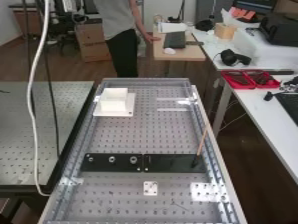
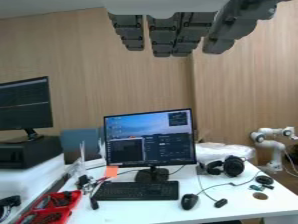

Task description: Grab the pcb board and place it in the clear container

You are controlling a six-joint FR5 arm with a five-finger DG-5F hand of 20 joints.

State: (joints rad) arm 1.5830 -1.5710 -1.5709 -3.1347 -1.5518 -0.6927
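Observation:
In the wrist view my hand (image 2: 163,36) hangs with its dark grey fingers straight and spread a little, nothing between them. On the perforated bench in the high view, a small white square piece (image 1: 151,188) with dark holes lies in front of the black plates; I cannot tell whether it is the pcb board. To its right is a pale, glossy, dotted patch (image 1: 206,192) near the bench's right rail. I cannot make out for certain which thing is the clear container.
A white block (image 1: 114,100) on a flat base stands at the bench's far left. Black plates (image 1: 174,163) cross the middle, with a thin brown stick (image 1: 201,142) leaning up at their right end. Side rails edge the bench. The wrist view faces a desk (image 2: 140,212) with a monitor (image 2: 150,137).

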